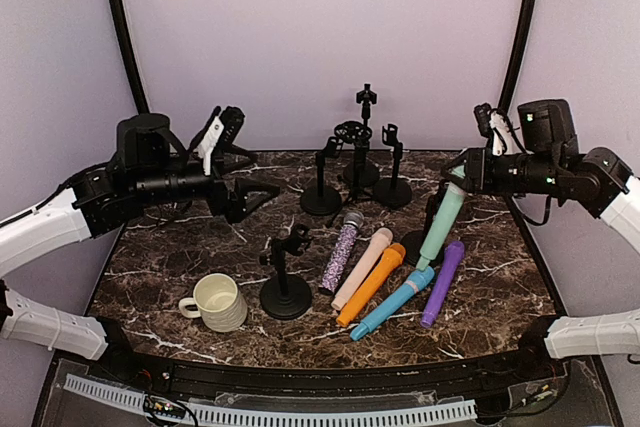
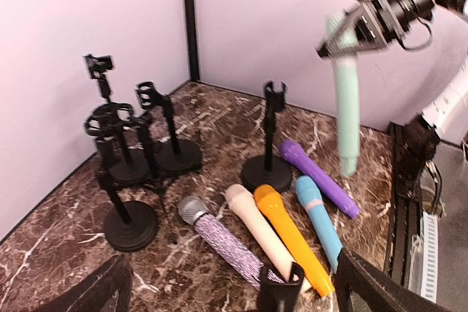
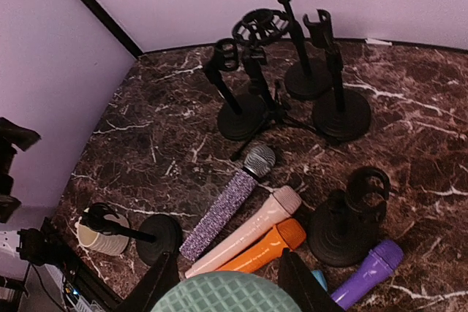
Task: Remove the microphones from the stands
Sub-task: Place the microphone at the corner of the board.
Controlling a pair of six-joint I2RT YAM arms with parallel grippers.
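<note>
I have the mint-green microphone (image 1: 440, 227) gripped in the right claw (image 1: 462, 175), hanging clear of its stand.

Nearest me, below and in front of the left claw (image 1: 258, 179), are a cream mug (image 1: 220, 302) and a black desk stand (image 1: 286, 292) with nothing in its clip. Between the two claws five microphones lie side by side on the marble table (image 1: 160, 257): glittery purple (image 1: 342, 252), cream (image 1: 362, 267), orange (image 1: 370, 284), blue (image 1: 393, 303) and plain purple (image 1: 442, 282). Directly under the right claw sits the stand (image 3: 351, 235) with its clip ring open. The mint-green microphone hangs head-up from the pinching fingers, its tail free in the air. My left claw hovers spread wide, holding nothing. Beyond both claws, a cluster of black stands (image 1: 355, 162) sits against the back wall.
</note>
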